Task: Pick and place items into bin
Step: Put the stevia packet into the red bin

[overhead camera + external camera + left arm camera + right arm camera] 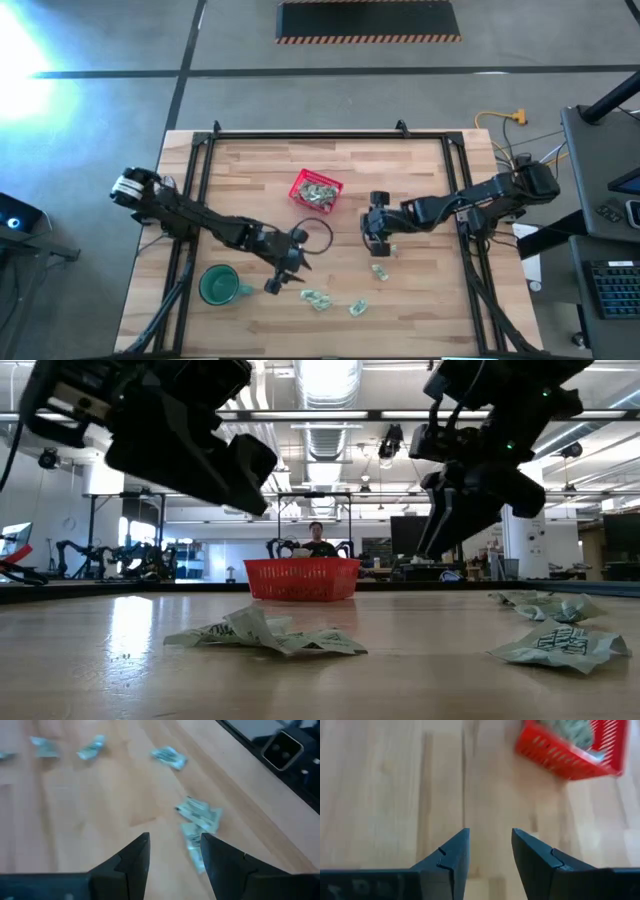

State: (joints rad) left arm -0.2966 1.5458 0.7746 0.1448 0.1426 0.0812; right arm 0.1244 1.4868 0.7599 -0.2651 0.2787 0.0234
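Right now the right gripper (490,851) hangs over bare wood with its fingers parted and nothing between them, and the red basket (305,181) sits a little way ahead of it and off to one side, already carrying a heap of the crinkled green-and-white wrapped pieces (320,193). That looks like the pose of an arm between trips: empty-handed, and clear of the rim. Just beside it, on the near side, one wrapped piece (380,271) lies on the table, and another seems to sit right under the wrist, though the arm hides most of it.

Over to the left gripper (172,851), also part open and holding nothing. Straight ahead of its fingers lies a cluster of pieces (199,815), one of them trailing down beside the inner edge of one finger (220,862); I can't tell whether it touches. The low angle of that gripper suggests it is lining up on this cluster as the next pick. More pieces (357,308) lie scattered farther out. The green mug (218,285) stands on the near side of that arm, well out of the way and no part of the job.
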